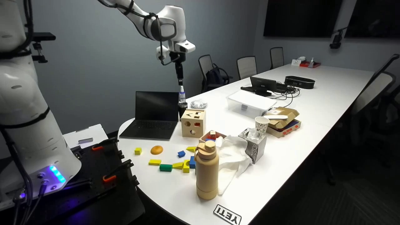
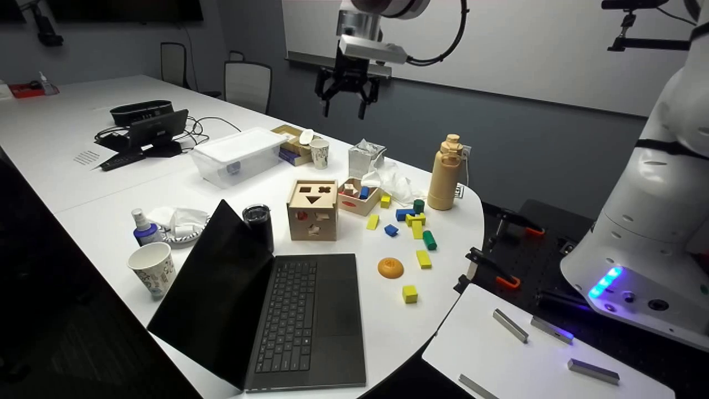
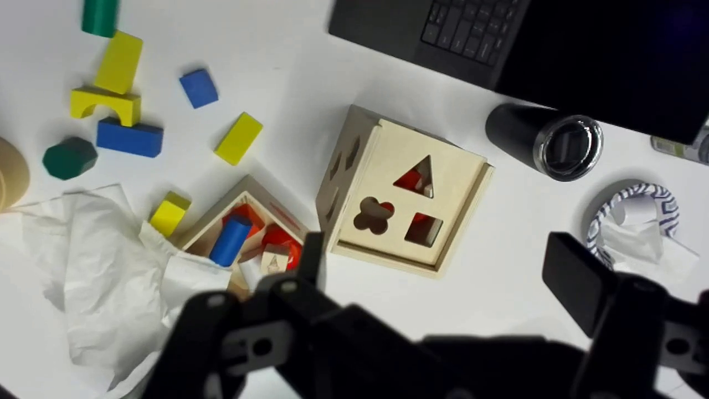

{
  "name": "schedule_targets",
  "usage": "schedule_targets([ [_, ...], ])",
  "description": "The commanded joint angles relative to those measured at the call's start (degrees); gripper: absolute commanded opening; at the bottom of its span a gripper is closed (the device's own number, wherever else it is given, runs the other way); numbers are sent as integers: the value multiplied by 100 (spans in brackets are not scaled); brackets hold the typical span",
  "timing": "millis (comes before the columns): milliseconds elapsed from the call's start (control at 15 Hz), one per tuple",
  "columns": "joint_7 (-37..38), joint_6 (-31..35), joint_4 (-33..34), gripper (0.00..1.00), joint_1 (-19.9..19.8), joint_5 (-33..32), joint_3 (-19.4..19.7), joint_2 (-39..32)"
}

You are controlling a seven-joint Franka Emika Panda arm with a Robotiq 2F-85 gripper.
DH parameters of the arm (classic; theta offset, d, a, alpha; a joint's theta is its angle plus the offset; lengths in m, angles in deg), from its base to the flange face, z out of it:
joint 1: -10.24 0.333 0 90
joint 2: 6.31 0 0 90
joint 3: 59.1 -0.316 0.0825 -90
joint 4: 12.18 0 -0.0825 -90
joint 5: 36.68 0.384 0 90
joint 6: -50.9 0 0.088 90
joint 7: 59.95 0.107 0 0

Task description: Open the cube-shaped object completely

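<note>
Your end effector (image 2: 343, 112) hangs high, fingers (image 3: 579, 282) parted around nothing, presumably leaving you room to choose a hold. Below, the lid (image 3: 407, 204) faces up, apparently slotted in; the wooden box (image 2: 312, 209) stands upright on the table (image 1: 175, 190), between the tumbler (image 3: 532, 133) and tray (image 2: 361, 208).

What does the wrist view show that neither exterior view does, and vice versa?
Wrist only: a red piece inside the cube box, seen through the triangular hole in its top.

Exterior only, in both exterior views: the orange dome piece, the arm's base and office chairs.

Shared by all: the cube box with its holed top on, the black tumbler, the laptop and the tool, which reads as open in the wrist view and in an exterior view.
</note>
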Motion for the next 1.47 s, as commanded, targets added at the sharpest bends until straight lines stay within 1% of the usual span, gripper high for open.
schedule_targets([
  [0, 478, 252, 888, 100, 270, 84, 105, -1169],
  [333, 878, 671, 1604, 100, 573, 95, 303, -2301],
  [733, 1675, 775, 2002, 100, 986, -69, 749, -2965],
  [1133, 2040, 1027, 2197, 100, 1050, -74, 920, -3449],
  [1400, 2000, 1197, 2443, 100, 1028, -46, 969, -3749],
])
